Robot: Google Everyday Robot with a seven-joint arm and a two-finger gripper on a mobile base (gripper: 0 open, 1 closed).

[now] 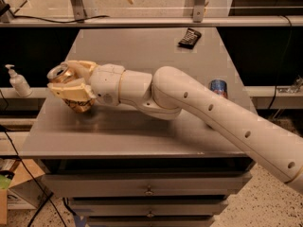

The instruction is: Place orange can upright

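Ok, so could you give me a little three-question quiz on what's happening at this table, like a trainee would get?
1. True or false: the short orange-gold drink can stands free on the grey metal table, well away from the cream two-finger gripper.
2. What lies at the table's far end? A) a dark flat packet B) a red mug C) a green sponge
3. Fill in: the slim blue-and-silver can peeks out from behind the robot's white ____.

Key
1. False: the fingers are opening around the can, which is tilted, over the table's picture-left side.
2. A
3. arm
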